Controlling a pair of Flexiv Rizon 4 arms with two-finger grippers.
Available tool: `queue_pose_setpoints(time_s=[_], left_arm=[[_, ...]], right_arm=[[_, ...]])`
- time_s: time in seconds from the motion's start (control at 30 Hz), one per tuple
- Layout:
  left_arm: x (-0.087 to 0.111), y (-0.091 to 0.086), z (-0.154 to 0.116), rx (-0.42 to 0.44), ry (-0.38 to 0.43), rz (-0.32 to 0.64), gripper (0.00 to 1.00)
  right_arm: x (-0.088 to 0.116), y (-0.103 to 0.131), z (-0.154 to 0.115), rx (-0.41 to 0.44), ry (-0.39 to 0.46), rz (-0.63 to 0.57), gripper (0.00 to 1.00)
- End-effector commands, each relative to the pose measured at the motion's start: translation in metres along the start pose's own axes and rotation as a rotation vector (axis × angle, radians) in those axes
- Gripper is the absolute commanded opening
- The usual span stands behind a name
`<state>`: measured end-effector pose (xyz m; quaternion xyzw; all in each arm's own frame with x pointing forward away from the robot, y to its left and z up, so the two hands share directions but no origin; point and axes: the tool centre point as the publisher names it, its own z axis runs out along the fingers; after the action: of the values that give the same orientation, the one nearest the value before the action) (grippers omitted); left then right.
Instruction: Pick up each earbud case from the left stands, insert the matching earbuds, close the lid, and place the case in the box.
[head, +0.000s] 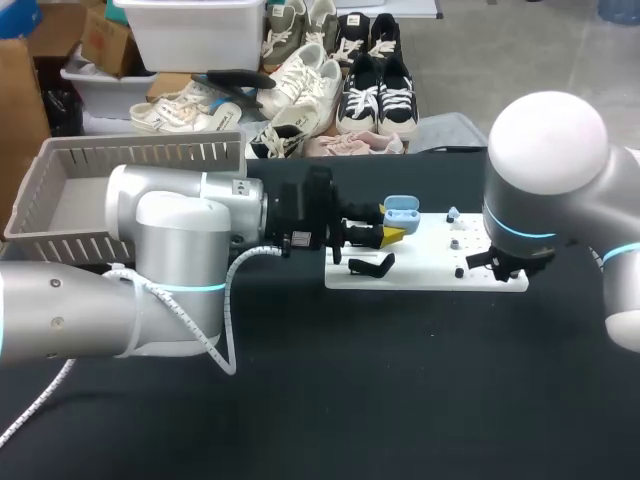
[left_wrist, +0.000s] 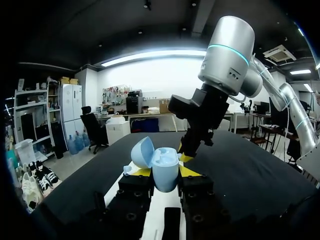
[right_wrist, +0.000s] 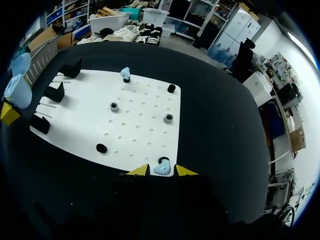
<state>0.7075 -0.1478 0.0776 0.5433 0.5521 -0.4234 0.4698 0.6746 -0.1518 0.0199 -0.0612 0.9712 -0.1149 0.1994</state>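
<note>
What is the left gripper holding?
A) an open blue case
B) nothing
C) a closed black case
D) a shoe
A: the left gripper has both yellow tips against the sides of the case, which is blue and has its lid tipped open.

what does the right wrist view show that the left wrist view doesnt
Only the right wrist view: the white board seen from above, an earbud on its peg between the right gripper's fingers, a second earbud on a far peg, and the black stands.
Only the left wrist view: the open earbud case close up, with its inner face showing, and the right arm reaching down beyond it.
Both: the light blue case held in the left gripper.
</note>
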Motion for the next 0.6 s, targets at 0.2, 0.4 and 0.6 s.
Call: queue_pose_setpoints(time_s=[0.2, 0.4, 0.6], left_arm=[[0.0004, -0.002, 0.0, -0.008, -0.002, 0.002, 0.0], [0.0004, -0.002, 0.0, -0.008, -0.002, 0.002, 0.0], [0.0004, -0.002, 0.0, -0.008, -0.002, 0.002, 0.0]], right_arm=[[0.001, 0.0002, -0.0003, 0.01, -0.001, 0.008, 0.27], [-0.0013, 0.0004, 0.0, 0.012, -0.003, 0.01, 0.24], [-0.002, 0.0018, 0.0011, 0.01, -0.002, 0.008, 0.2]])
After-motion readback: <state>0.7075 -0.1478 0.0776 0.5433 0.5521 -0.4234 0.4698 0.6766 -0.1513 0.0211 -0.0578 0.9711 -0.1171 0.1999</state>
